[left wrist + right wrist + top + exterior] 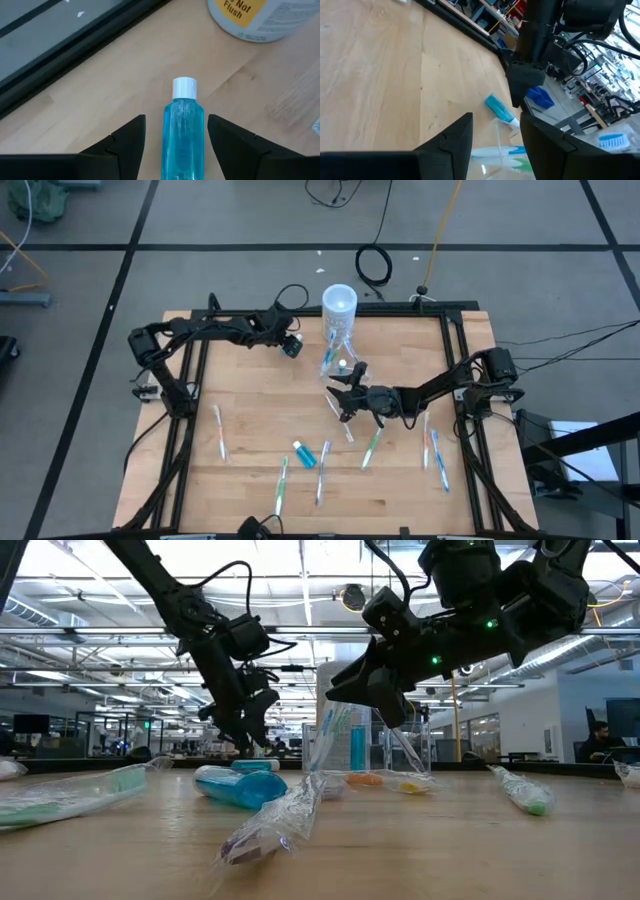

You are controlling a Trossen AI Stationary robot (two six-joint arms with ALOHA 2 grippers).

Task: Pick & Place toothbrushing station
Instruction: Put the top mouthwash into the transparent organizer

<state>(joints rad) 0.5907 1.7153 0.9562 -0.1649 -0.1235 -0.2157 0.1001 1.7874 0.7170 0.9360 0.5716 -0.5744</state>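
Note:
The clear container (335, 361) stands at the table's far middle with wrapped toothbrushes leaning in it, in front of a white cylinder (339, 302). My left gripper (291, 346) is open just left of it. A small blue white-capped tube (183, 135) lies on the wood between its fingers; I see no touch. My right gripper (343, 402) is open near the table's middle, just this side of the container. It hovers over a wrapped toothbrush (495, 152). Several wrapped toothbrushes (322, 470) and another blue tube (303, 453) lie nearer the front.
Toothbrushes lie at the left (220, 432), the front (282, 485) and the right (440, 460). The white cylinder also shows in the left wrist view (255, 20). A black frame (455, 330) runs along the table's edges. Bare wood lies between the left arm and the front toothbrushes.

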